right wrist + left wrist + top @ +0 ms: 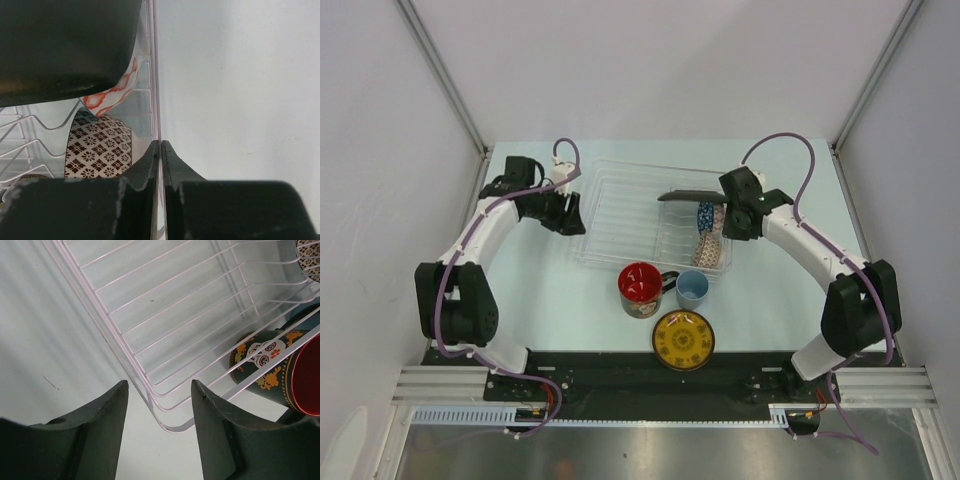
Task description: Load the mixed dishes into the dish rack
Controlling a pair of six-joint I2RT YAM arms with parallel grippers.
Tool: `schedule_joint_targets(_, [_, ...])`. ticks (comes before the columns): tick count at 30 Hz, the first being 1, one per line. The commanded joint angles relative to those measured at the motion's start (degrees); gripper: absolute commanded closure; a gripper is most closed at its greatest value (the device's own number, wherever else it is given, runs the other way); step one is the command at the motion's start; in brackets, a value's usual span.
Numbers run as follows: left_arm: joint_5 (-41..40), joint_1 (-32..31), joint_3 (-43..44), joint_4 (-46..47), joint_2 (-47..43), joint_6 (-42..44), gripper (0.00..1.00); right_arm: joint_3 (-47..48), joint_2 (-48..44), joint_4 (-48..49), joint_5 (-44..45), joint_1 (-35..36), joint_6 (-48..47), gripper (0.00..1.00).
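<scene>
The clear dish rack point(620, 215) lies mid-table. In its right end a black plate point(688, 195) stands on edge beside a patterned bowl point(708, 232). My right gripper point(738, 218) is shut on the rack's thin right wall point(156, 75); in the right wrist view its fingers point(160, 146) pinch that wall, with the plate point(65, 40) and bowl point(100, 150) just inside. My left gripper point(570, 213) is open at the rack's left side, its fingers point(159, 386) straddling a rack corner point(172, 427) without touching. In front of the rack stand the red mug point(640, 288), light-blue cup point(692, 288) and yellow saucer point(683, 340).
White walls with metal posts close in the table on the left, right and back. The mug point(285, 370) shows through the rack's ribs in the left wrist view. The arm bases sit on a black rail at the near edge.
</scene>
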Motion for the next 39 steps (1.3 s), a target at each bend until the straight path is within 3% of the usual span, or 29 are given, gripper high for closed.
schedule_joint_targets(1, [-0.64,1.0,-0.92,4.09,-0.48,-0.57,0.43,0.74,3.82,3.36,-1.13,-2.25,-1.18,0.97])
schedule_joint_targets(14, [-1.7,1.53,0.13,7.97,3.13,-3.03,0.45,11.46,11.91,3.28,-2.1,-2.78,-2.41,1.0])
schedule_joint_targets(15, [-1.7,1.53,0.31,8.4,3.39,-3.29,0.45,11.73,11.82,3.1,-1.84,-2.69,-2.32,0.97])
schedule_joint_targets(18, [-2.31,1.53,1.19,9.11,4.53,-3.9,0.46,12.17,10.33,2.31,-1.14,-2.69,-2.58,0.7])
schedule_joint_targets(26, [-2.05,1.53,7.25,7.01,3.5,-6.19,0.47,15.42,0.41,-1.99,-3.67,-4.8,-2.76,0.32])
schedule_joint_targets(31, [-0.38,2.93,11.9,1.21,-3.71,-5.58,0.41,5.97,-14.7,-4.54,-13.15,-4.54,-0.83,0.23])
schedule_joint_targets(35, [3.48,3.11,14.55,-11.41,-9.95,2.83,0.39,-6.26,-25.69,-7.7,-22.56,-2.52,1.63,0.3])
schedule_joint_targets(39, [2.89,-1.88,6.59,-19.71,-19.53,12.78,0.38,-18.3,-36.15,-9.2,-30.9,-1.11,4.52,0.33])
